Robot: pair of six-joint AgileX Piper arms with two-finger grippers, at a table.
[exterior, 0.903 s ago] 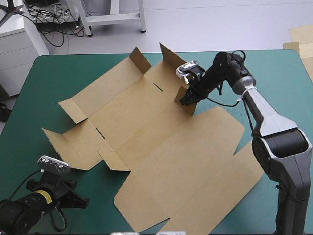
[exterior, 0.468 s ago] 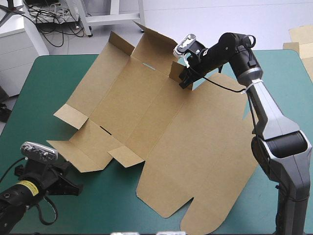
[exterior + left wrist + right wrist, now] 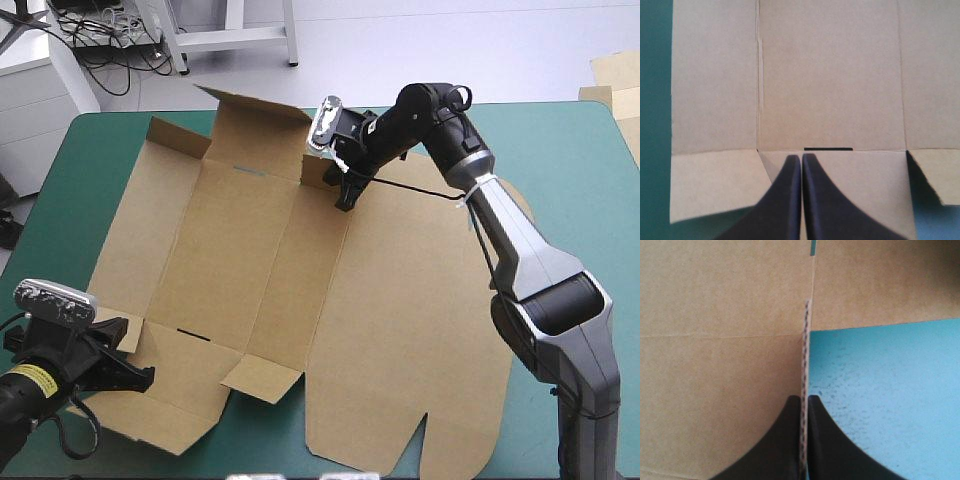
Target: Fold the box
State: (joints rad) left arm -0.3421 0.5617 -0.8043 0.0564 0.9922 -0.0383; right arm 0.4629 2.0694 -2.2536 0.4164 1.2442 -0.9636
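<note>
— Where's the box (image 3: 250, 260)?
— Mostly flat on the worktop (image 3: 100, 150), spread out below. My right claw (image 3: 804, 399) is clamped on a raised flap (image 3: 805, 335); my left claw (image 3: 802, 157) hangs closed and empty, a slot (image 3: 828, 148) just ahead.
— Handling?
— Light, stiff board, I judge; grip by flaps.

On my right wrist feed the right gripper (image 3: 804, 401) has its black fingers (image 3: 785, 440) pinched almost together on a thin flap (image 3: 805, 355) of the box (image 3: 715, 300). I see the flap edge-on, its corrugated core a narrow strip running straight ahead from the fingertips. To one side of that strip brown board spreads with a faint crease (image 3: 715, 335) crossing it. To the other side lies bare teal-green cover (image 3: 885, 405) with more board beyond it, and far ahead a small slot (image 3: 813, 247) shows teal-green.
</note>
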